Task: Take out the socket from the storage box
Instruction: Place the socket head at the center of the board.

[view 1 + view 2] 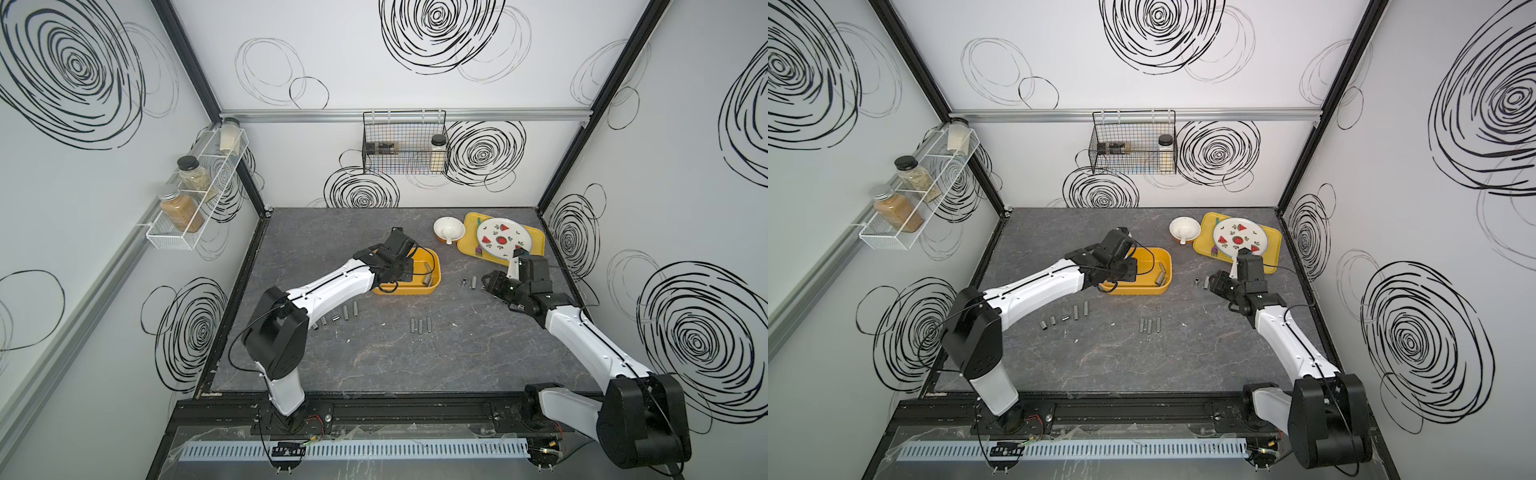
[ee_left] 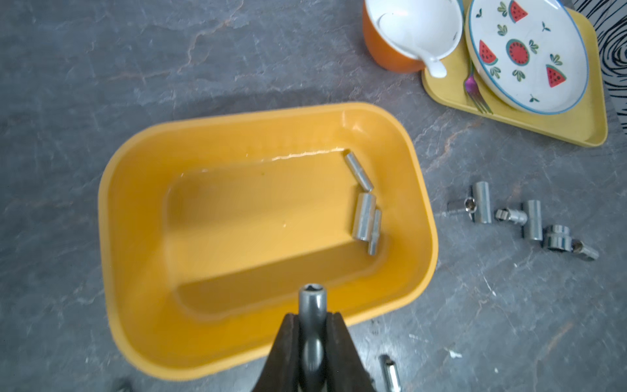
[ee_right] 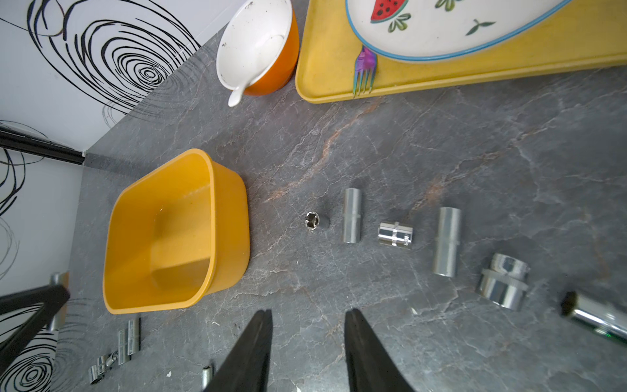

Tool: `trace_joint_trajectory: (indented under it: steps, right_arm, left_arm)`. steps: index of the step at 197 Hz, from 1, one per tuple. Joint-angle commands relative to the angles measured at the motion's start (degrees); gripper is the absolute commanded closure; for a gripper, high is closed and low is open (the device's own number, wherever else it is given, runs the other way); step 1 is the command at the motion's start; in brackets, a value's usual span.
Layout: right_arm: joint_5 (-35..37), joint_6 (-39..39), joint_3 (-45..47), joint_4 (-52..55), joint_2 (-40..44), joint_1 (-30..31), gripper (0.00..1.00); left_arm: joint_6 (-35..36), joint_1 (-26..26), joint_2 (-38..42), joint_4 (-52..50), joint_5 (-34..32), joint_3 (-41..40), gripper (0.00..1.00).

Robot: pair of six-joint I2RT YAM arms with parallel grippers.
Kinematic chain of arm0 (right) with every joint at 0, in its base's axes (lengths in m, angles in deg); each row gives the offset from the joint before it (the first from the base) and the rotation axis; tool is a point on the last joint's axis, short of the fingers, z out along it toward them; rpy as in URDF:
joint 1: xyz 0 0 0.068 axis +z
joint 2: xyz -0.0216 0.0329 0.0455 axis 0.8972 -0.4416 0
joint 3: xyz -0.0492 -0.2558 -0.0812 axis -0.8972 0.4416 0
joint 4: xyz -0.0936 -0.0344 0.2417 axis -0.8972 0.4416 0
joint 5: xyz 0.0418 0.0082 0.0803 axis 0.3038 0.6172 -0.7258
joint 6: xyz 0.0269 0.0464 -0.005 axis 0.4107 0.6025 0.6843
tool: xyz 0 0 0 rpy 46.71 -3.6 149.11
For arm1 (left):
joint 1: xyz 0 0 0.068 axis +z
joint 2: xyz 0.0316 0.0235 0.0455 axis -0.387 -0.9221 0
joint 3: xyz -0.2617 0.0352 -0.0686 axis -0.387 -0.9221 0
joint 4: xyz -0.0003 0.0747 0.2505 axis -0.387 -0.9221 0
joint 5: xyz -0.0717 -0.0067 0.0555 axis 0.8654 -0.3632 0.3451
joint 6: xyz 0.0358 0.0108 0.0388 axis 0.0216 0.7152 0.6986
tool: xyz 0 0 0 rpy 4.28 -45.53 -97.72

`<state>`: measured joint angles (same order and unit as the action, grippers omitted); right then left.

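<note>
The storage box (image 2: 254, 217) is a deep yellow-orange tub near the middle of the table, seen in both top views (image 1: 407, 291) (image 1: 1138, 289). Three metal sockets lie at one end of its floor, one of them the thick socket (image 2: 363, 217). My left gripper (image 2: 312, 319) hangs over the box's near rim, shut on a dark upright socket (image 2: 312, 298) whose hex opening faces outward. My right gripper (image 3: 308, 315) stands open over bare table to the right of the box (image 3: 169, 230), with nothing between its fingers.
Several sockets (image 3: 352, 215) lie in a row on the table right of the box. Two more groups (image 1: 420, 325) (image 1: 340, 316) lie nearer the front. At the back right are a flat yellow tray (image 1: 468, 241) with a watermelon plate (image 1: 503, 237) and an orange bowl (image 1: 449, 229).
</note>
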<state>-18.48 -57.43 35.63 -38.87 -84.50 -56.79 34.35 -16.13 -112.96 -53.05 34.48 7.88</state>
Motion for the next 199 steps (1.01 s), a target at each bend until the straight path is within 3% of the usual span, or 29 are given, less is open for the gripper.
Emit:
trace_joint_trajectory:
  steps: [1,34,77,120,199]
  right_arm:
    - [-0.67,0.38,0.32,-0.68,0.71,0.19,0.60]
    - [-0.61,0.47,0.30,-0.66,0.67,0.20,0.60]
    - [0.21,0.21,0.25,-0.18,1.14,0.17,0.60]
    - [0.48,0.20,0.37,-0.37,1.11,0.20,0.60]
    - [-0.05,0.29,0.41,-0.55,0.14,0.20,0.60]
  left_arm:
    - [-5.84,-2.86,6.08,-0.13,-1.42,-6.97,0.89]
    - [-14.21,-10.05,11.30,5.27,-2.66,-18.06,0.88]
    - [-21.89,-17.18,7.49,11.89,-5.61,-23.57,0.90]
    - [-22.63,-17.71,4.62,11.83,-9.23,-23.19,0.90]
    - [-21.32,-15.96,-0.09,13.45,-7.91,-21.89,0.89]
